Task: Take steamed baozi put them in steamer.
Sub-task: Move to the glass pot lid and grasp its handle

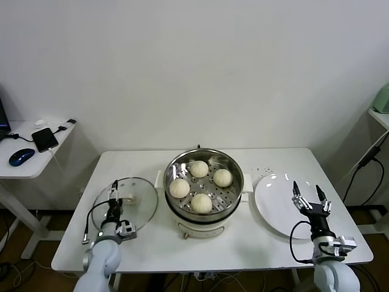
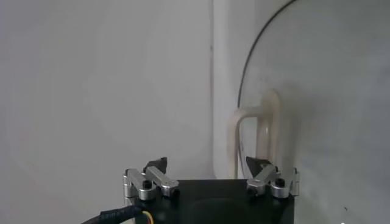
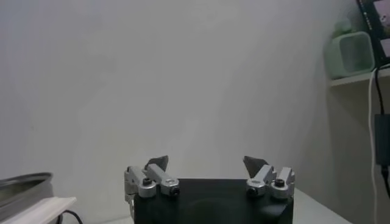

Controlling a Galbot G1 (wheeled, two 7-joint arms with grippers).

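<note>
Plain white wall (image 1: 200, 67) behind, evenly lit. White rectangular table (image 1: 152, 249) in centre, near wall. Smaller white side desk (image 1: 24, 167) at left, bearing blue mouse (image 1: 22, 156), black phone (image 1: 45, 139) with cable. Second white surface (image 1: 380, 115) at right edge, pale green object (image 1: 382, 97) on it, black cable (image 1: 364, 164) hanging down. Brown floor (image 1: 15, 255) visible below.
</note>
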